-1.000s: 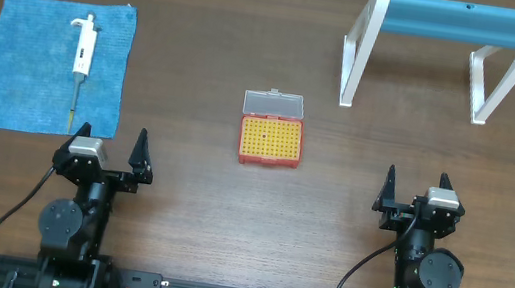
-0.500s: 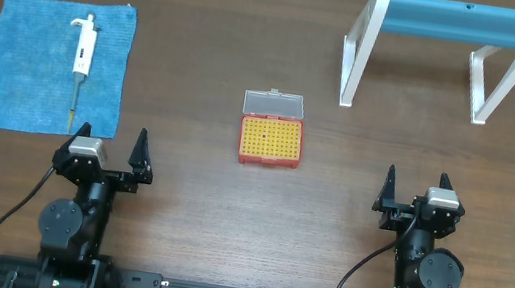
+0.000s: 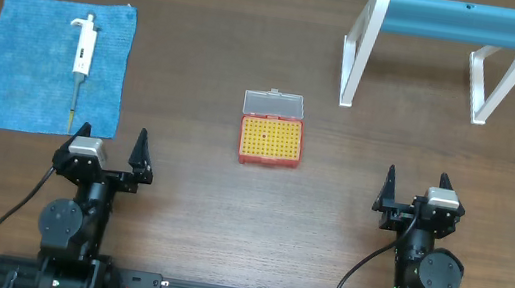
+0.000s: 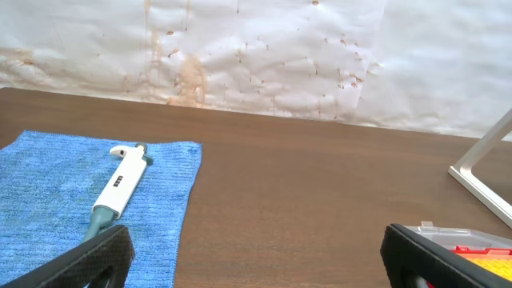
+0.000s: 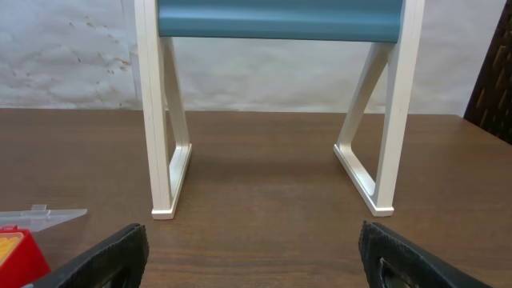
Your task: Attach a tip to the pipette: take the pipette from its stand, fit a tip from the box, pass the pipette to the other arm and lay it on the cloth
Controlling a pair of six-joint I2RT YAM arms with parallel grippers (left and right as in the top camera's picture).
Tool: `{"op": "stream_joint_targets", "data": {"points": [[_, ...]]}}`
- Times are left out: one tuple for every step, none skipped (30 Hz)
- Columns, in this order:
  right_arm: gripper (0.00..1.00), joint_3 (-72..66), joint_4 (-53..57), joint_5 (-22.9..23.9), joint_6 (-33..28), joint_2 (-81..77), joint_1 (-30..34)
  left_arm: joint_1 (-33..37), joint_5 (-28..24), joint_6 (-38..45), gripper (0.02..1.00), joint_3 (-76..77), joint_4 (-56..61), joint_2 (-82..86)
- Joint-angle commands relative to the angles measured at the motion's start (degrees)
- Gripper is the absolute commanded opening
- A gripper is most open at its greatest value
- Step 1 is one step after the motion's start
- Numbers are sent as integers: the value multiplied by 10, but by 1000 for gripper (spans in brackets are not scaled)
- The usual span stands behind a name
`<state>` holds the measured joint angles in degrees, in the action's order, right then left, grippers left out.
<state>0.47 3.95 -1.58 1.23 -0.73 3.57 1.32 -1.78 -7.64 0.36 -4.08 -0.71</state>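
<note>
Still, nothing has shifted since the earlier frames: both arms sit folded at their bases, the left gripper and right gripper spread wide and holding nothing. The pipette lies on the blue cloth, just beyond the left gripper, its tip end pointing toward it.

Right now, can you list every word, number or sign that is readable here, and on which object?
None can be read.
The pipette has small dark marks on its white body, too small to read.
The tip box, the stand and the cloth show no print.
</note>
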Motion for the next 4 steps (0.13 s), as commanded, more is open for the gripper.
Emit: {"op": "stream_joint_targets", "data": {"points": [[866,-2,1,-5,6,7,-4,1,-13,-5,996,0,-4,5],[866,-2,1,-5,6,7,-4,1,-13,-5,1000,0,-5,5],[866,-2,1,-5,6,7,-4,1,-13,-5,996,0,-5,5],[866,-2,1,-5,6,7,-4,1,-13,-5,998,0,-4,5]]}}
